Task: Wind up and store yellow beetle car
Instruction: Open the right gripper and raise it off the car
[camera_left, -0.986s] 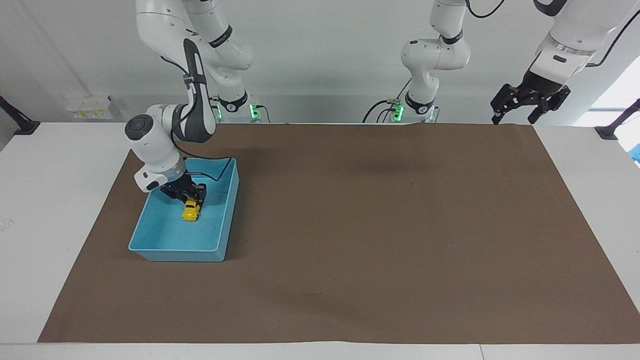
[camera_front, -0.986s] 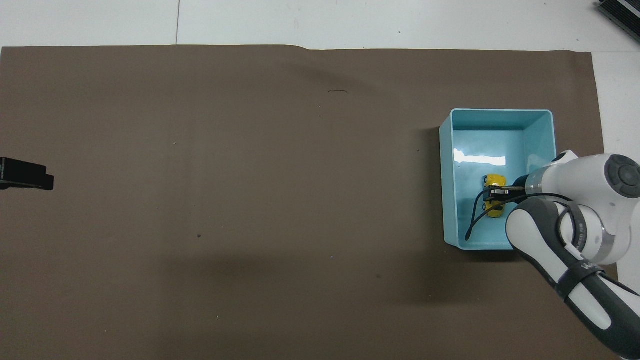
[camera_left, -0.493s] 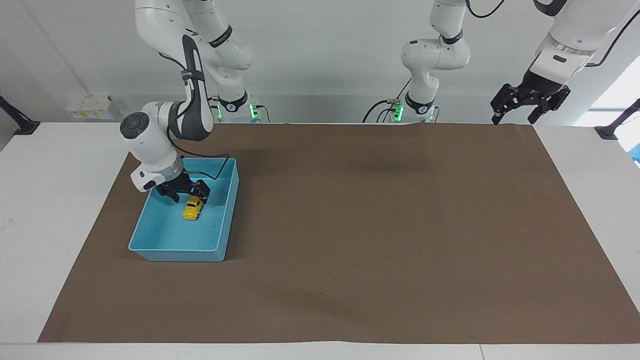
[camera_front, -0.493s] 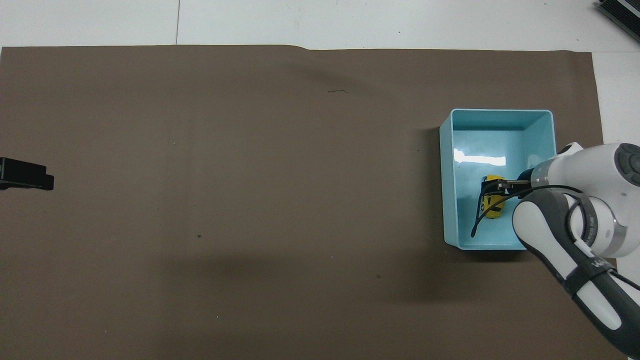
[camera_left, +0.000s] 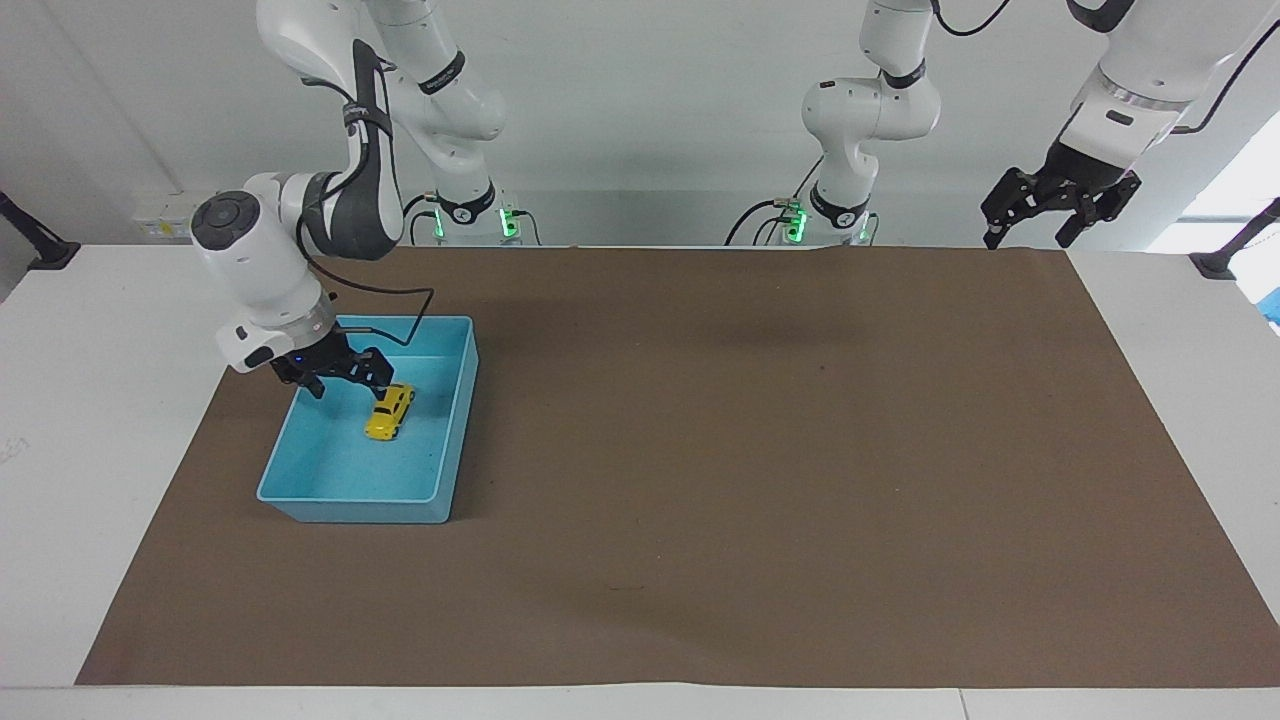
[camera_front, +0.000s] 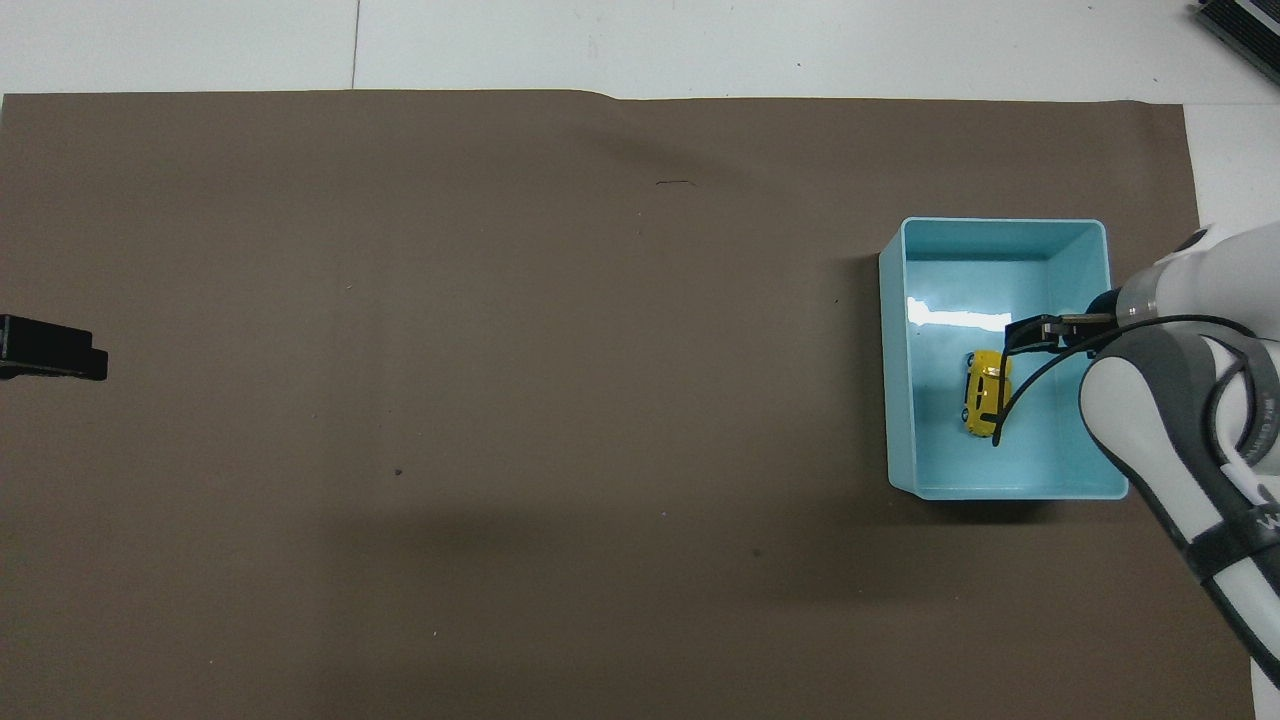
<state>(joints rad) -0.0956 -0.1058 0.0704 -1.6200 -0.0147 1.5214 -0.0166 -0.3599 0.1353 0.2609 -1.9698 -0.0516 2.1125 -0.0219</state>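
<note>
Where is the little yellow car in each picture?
Facing view: the yellow beetle car lies inside the light blue bin, at the picture's left, just below the right end effector.
Overhead view: the same car lies in the bin at the picture's right.
Shared landmark: the light blue bin, the only box on the brown mat.

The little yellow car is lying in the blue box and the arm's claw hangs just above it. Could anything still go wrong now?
Possibly. The right gripper hangs open, about level with the light blue bin's rim, close to the yellow beetle car; pulling away sideways, it might clip the car or the bin's wall. Its loose black cable dangles over the car and might snag it.
</note>
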